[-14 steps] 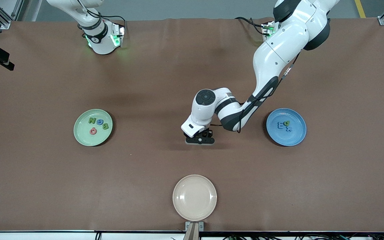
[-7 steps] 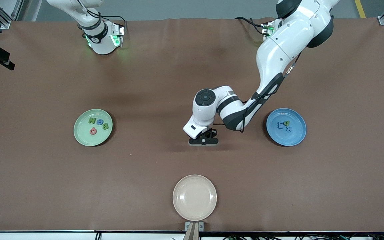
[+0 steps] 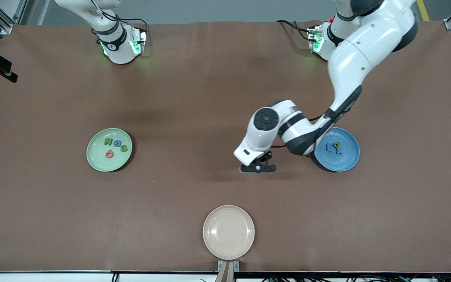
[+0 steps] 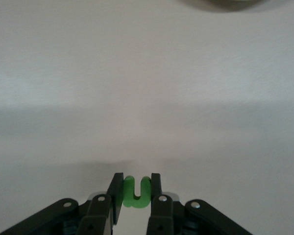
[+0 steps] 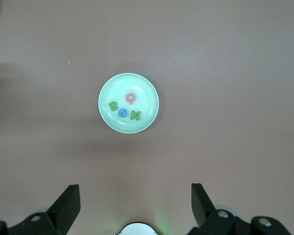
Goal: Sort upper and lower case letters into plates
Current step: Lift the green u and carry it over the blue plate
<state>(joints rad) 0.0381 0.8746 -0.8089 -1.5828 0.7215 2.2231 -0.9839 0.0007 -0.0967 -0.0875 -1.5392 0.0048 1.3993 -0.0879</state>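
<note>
My left gripper point(image 3: 257, 168) hangs over bare table next to the blue plate point(image 3: 343, 162). In the left wrist view it point(image 4: 136, 188) is shut on a small green letter u point(image 4: 136, 192). In the blue plate lie a blue E point(image 3: 329, 147), a green p point(image 3: 337, 144) and a blue x point(image 3: 339, 151). The pale green plate point(image 3: 96, 156) holds a green N point(image 3: 108, 141), blue G point(image 3: 117, 143), green B point(image 3: 124, 148) and pink Q point(image 3: 109, 154). My right gripper point(image 5: 135, 205) waits open and empty, high over the table behind the green plate point(image 5: 152, 93).
A cream-beige plate point(image 3: 228, 232) with nothing in it sits near the table's front edge, nearer to the camera than the left gripper. The left arm's forearm point(image 3: 307, 133) overlaps the blue plate's rim in the front view.
The left arm has carried the green u from the middle of the table toward the blue plate. The right arm has not moved.
</note>
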